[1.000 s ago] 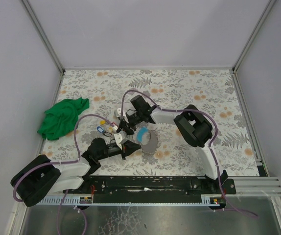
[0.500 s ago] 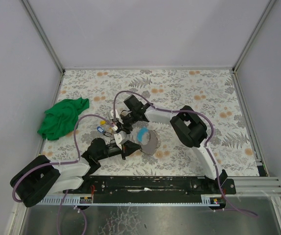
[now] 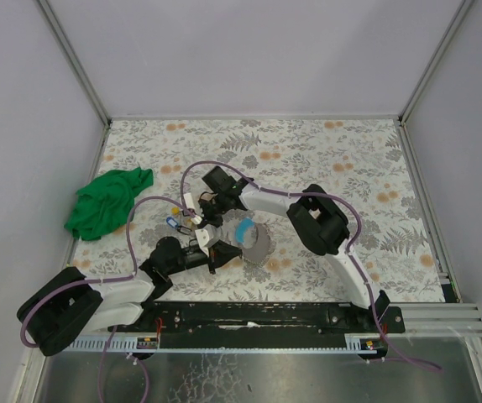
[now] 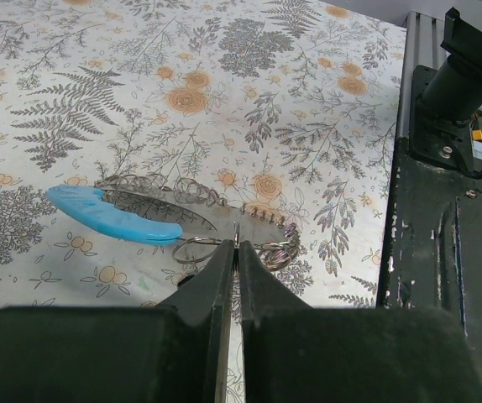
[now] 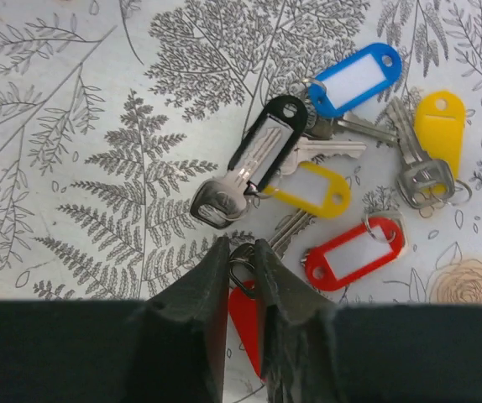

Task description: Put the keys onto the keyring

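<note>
The keys (image 5: 308,168) lie in a loose pile on the patterned table, with blue (image 5: 354,78), black (image 5: 266,143), yellow (image 5: 439,122) and red (image 5: 354,252) tags. My right gripper (image 5: 241,252) is down at the near edge of the pile, its jaws closed in on the small ring of a key with a red tag (image 5: 243,323). The keyring (image 4: 191,189), with its light-blue arc (image 4: 111,217), is held up above the table. My left gripper (image 4: 236,248) is shut on a thin metal part at the keyring's near edge. From above, the keys (image 3: 178,220) lie just left of the keyring (image 3: 254,239).
A crumpled green cloth (image 3: 107,201) lies at the left edge of the table. Purple cables (image 3: 140,218) loop over both arms near the keys. The black base rail (image 4: 442,252) runs along the near edge.
My right arm has swung left over the keys, and its jaws have narrowed from half open onto the red-tagged key's ring. The left gripper and keyring have stayed still.
</note>
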Motion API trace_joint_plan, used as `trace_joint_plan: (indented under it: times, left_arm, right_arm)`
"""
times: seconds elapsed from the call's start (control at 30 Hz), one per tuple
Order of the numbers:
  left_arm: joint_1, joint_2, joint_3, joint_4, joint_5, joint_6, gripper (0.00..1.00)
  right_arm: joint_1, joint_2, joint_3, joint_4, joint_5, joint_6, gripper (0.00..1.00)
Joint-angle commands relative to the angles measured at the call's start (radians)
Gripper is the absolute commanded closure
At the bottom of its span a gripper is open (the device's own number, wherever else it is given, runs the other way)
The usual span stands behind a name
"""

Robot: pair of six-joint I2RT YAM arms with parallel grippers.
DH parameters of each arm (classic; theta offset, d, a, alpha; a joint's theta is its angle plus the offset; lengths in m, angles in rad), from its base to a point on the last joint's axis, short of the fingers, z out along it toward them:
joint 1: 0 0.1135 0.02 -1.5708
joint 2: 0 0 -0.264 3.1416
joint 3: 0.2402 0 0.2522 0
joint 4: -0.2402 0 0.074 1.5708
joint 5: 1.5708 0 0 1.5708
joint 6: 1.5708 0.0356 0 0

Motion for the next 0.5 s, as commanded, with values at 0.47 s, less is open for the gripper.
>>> trace_joint_plan:
  times: [0.47]
  left_arm:
    - [-0.003,-0.031,0.002,0.026,-0.042,0.017,1.00]
  right_arm:
    - [-0.184,-0.165,-0.207,0.055,0.485,0.443,0.91]
